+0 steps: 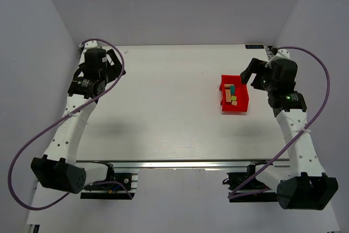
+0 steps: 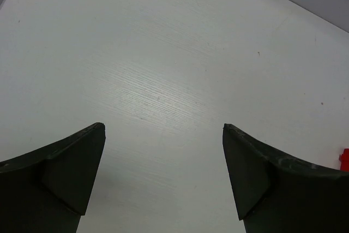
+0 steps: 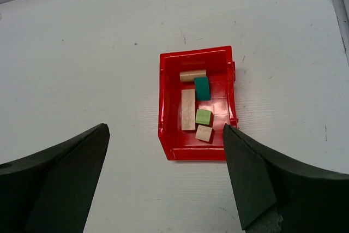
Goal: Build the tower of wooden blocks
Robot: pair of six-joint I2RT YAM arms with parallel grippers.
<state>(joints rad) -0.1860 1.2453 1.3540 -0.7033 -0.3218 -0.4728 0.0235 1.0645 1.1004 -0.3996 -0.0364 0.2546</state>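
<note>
No wood block tower stands in view. Its blocks lie loose in a red bin (image 3: 163, 107): a tan cylinder (image 3: 193, 75), a teal block (image 3: 202, 88), a long tan block (image 3: 188, 109), a lime-green cube (image 3: 203, 117) and a small tan cube (image 3: 204, 133). In the top view the bin (image 1: 235, 109) sits at the table's right. My right gripper (image 3: 164, 129) hangs open above the bin's near end, empty; from above it (image 1: 251, 75) is at the bin's right rear corner. My left gripper (image 2: 163, 129) is open over bare table, at the far left (image 1: 115, 63).
The white table (image 1: 163, 107) has walls close on the left, right and back. A sliver of the red bin (image 2: 344, 159) shows at the right edge of the left wrist view. Purple cables loop beside both arms.
</note>
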